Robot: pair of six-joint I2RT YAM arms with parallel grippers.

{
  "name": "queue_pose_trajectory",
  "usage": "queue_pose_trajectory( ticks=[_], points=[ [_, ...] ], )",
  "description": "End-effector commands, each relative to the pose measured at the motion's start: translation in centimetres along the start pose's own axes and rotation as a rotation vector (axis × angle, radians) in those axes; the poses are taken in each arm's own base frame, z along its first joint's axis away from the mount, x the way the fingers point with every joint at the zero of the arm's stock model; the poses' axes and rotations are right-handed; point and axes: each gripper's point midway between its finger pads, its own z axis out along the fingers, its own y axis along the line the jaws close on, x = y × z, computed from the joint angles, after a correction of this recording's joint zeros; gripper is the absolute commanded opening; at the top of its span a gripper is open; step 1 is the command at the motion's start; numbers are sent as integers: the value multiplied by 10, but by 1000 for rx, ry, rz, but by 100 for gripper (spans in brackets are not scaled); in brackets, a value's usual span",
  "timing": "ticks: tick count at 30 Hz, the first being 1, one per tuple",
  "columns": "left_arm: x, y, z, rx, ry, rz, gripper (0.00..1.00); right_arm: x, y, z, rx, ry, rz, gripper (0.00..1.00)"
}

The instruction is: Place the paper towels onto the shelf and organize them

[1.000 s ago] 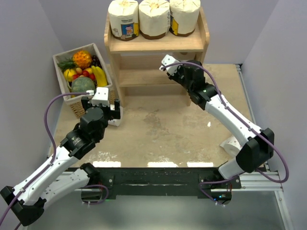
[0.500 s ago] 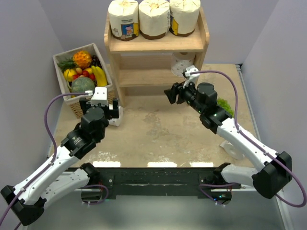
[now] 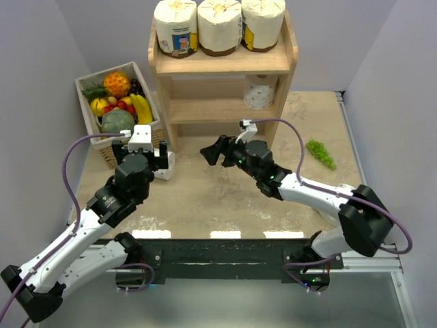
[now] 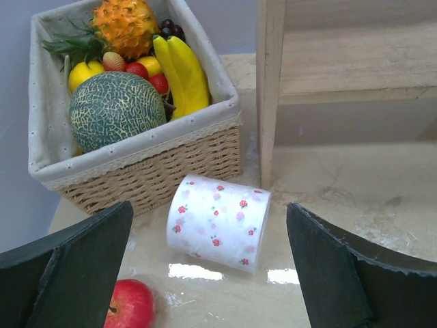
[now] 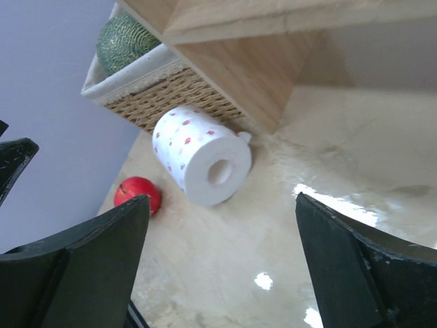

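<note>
Three large cream-wrapped rolls stand in a row on the top board of the shelf, at the upper centre of the top view. One small dotted roll stands upright at the right end of the lower tier. Another small roll lies on its side on the table, just beside the shelf's left leg and the wicker basket, with a red apple near it. The left gripper faces that roll, fingers spread wide and empty. The right gripper, mid-frame, is also spread and holds nothing.
</note>
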Motion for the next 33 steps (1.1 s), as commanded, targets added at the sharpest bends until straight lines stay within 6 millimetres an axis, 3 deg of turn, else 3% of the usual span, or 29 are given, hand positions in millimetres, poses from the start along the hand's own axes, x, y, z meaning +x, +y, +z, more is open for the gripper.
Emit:
queue_pose_trajectory(
  ticks=[1,3,4,6,7,11,17,22,24,27,33],
  points=[
    [-16,5,-4,-8,-63,-81,100,11,25,23,-60,-75,106,95],
    [-18,6,-5,-7,-74,-92,100,15,36,32,-97,-82,137,96],
    [-19,9,-7,-8,-83,-96,100,33,38,39,-100,-52,146,97],
    [-22,11,-9,-8,-98,-108,100,40,51,46,-139,-58,168,98],
    [-23,13,-11,-9,-104,-113,100,52,48,53,-130,-41,183,97],
    [-26,15,-13,-12,-115,-125,100,71,59,71,-156,-36,204,98],
    [-27,18,-15,-19,-119,-133,100,79,75,90,-201,-73,277,97],
    [-32,21,-18,-19,-134,-153,100,98,76,108,-208,-65,288,94],
    [-32,22,-19,-17,-139,-158,100,94,77,113,-209,-89,295,94],
    [-34,23,-21,-11,-150,-169,100,92,72,122,-183,-118,278,94],
    [-33,18,-19,7,-143,-164,100,106,65,143,-133,-94,266,93]
  ],
)
